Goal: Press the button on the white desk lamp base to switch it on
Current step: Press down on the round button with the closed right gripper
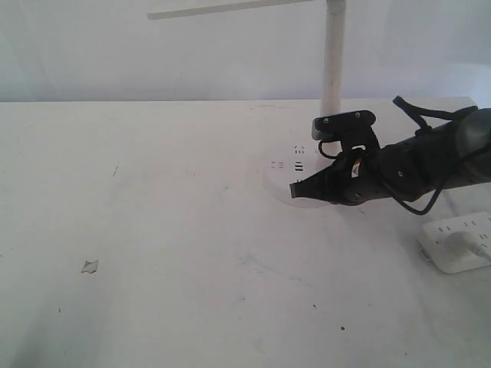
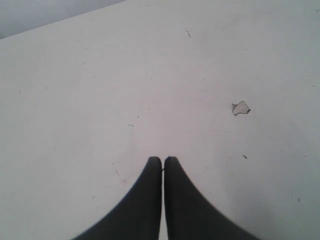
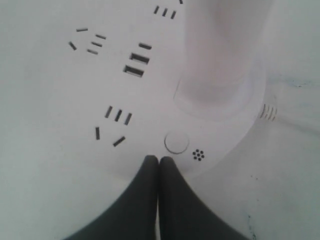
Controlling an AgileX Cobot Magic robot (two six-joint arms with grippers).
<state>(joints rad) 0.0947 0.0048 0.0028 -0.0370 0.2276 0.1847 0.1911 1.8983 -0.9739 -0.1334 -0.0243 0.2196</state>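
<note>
Right gripper (image 3: pixel 159 159): black jaws pressed together, holding nothing. Tips sit over the round white plastic desk lamp base (image 3: pixel 55 95), just short of the small round flush white button (image 3: pixel 176 142); contact cannot be told. The button lies near the thin white upright pole (image 3: pixel 220 55). Left gripper (image 2: pixel 163 160): jaws together, empty, above the white table (image 2: pixel 90 75).

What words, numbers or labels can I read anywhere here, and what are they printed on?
No readable text in any view.
white desk lamp base: only dark socket slots and a small cluster of dots, no letters.
button: blank.
power strip: no print visible.
orange-white spot on the right arm: too blurred to read.
</note>
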